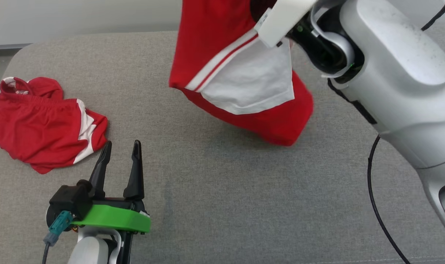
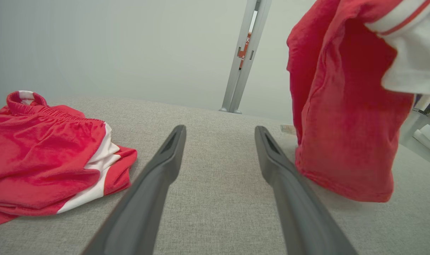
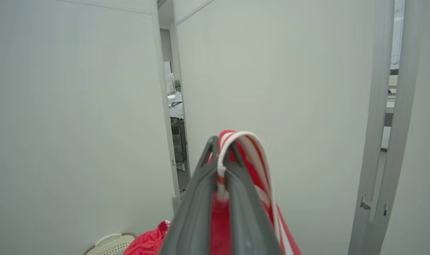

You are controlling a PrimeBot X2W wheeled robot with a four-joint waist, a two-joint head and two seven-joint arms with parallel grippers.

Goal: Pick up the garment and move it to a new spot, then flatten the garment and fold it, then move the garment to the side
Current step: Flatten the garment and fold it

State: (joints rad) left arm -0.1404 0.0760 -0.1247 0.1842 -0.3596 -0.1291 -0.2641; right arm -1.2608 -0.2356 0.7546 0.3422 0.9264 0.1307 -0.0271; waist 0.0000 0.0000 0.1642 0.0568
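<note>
Red shorts [image 1: 43,123] lie crumpled at the table's [image 1: 222,205] left end. Just beside them the left gripper [image 1: 121,145] hovers, fingers spread, empty. Further right the red-and-white garment [image 1: 241,84] hangs with its long axis upright, lower end down at the table. Its striped band is pinched between the right gripper's [image 3: 222,148] fingers. A pale basket [image 3: 110,245] shows below; I cannot tell what it holds.

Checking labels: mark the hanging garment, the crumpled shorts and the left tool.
hanging garment [image 1: 277,124], head view, lower red fold.
crumpled shorts [image 1: 35,124], head view, middle of the red fabric.
left tool [image 1: 121,144], head view, midway between its open fingertips.
</note>
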